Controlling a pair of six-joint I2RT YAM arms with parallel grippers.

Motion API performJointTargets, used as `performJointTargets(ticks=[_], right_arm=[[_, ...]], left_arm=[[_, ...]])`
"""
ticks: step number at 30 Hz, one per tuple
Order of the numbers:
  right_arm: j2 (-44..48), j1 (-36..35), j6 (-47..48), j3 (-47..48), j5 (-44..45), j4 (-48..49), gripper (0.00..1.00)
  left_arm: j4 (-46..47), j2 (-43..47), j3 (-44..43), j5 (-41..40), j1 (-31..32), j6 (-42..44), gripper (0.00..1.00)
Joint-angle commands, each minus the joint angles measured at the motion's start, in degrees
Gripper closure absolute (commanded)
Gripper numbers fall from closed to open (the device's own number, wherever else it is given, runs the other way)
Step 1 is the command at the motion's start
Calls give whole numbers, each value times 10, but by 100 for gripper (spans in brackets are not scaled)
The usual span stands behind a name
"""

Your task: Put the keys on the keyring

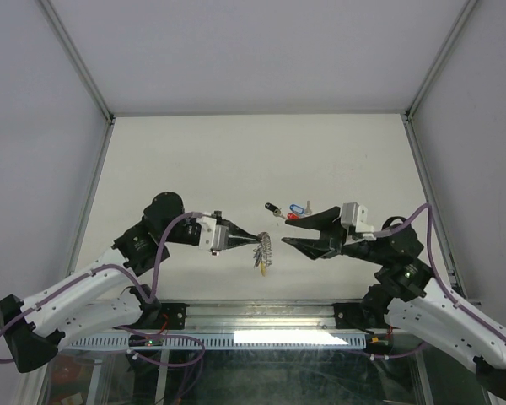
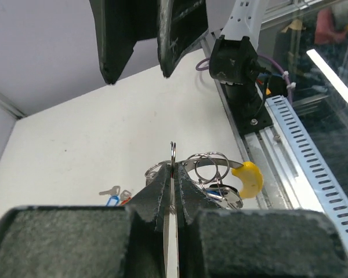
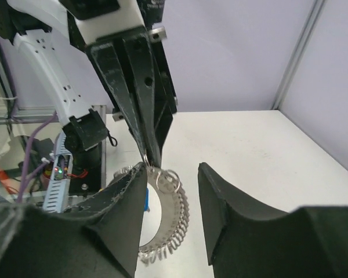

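Several keys point(image 1: 288, 210) lie on table point(image 1: 194, 169) just beside right gripper point(image 1: 285, 232) tips, far side. Keyring point(image 1: 264, 251) hangs directly ahead of those tips, pinched in closed left gripper point(image 1: 255, 240). Right jaws part-open, empty; right arm nearer keys.

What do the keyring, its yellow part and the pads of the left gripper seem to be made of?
The keyring: probably metal, silvery and shiny, with thin wire loops along it. Its yellow part: likely plastic, opaque, smooth, slightly glossy. The left gripper has pads that look like black rubber or foam, matte with a grainy surface.
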State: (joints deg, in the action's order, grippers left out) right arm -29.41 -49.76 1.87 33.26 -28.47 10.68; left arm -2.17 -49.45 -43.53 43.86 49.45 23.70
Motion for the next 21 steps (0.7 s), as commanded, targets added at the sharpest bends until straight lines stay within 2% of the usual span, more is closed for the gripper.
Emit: performJointTargets(ticks=[1,5,10,21], right_arm=[[20,-2,56,-49,26,80,58],[23,-2,108,-70,12,105,61],[15,-2,159,-71,-9,110,64],[-53,-2,141,-18,-120,150,74]], left_arm=[[25,35,15,36,-1,141,100],[46,62,43,52,-1,198,100],[139,97,94,62,-1,182,100],[572,61,214,-23,-1,-145,100]])
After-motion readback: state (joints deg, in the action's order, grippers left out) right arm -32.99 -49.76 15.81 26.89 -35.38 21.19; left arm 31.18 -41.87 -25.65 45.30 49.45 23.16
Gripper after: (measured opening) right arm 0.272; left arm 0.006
